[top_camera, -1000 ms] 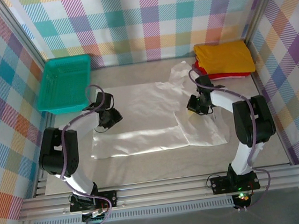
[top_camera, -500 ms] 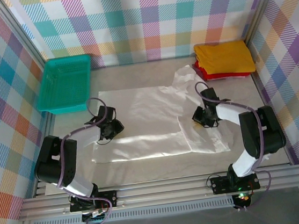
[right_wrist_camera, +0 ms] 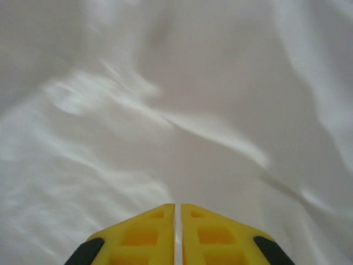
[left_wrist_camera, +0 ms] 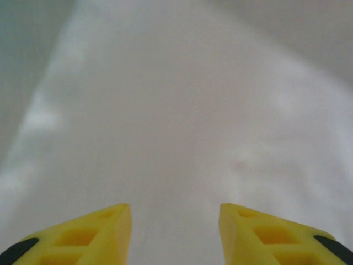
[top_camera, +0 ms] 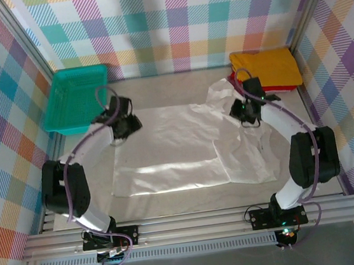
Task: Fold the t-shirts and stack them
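Observation:
The white t-shirt point(top_camera: 178, 145) lies spread flat on the middle of the table, its sleeve rumpled at the far right. My left gripper point(top_camera: 127, 125) hovers over its far left corner, open, with nothing but white cloth point(left_wrist_camera: 182, 110) beneath the fingers point(left_wrist_camera: 175, 207). My right gripper point(top_camera: 242, 111) is above the shirt's right shoulder; its jaws point(right_wrist_camera: 177, 205) stand shut to a thin slit over wrinkled white cloth point(right_wrist_camera: 165, 83), with nothing seen between them. A folded mustard-yellow t-shirt point(top_camera: 267, 68) rests on a red one point(top_camera: 234, 76) at the far right corner.
A teal mesh basket point(top_camera: 74, 71) stands at the far left against the checked wall. Checked walls close in the table on three sides. An aluminium rail with both arm bases runs along the near edge.
Both grippers have pulled towards the near edge, then swung back to the far side of the shirt. The left jaws have opened wider. The shirt's near hem lies slightly nearer.

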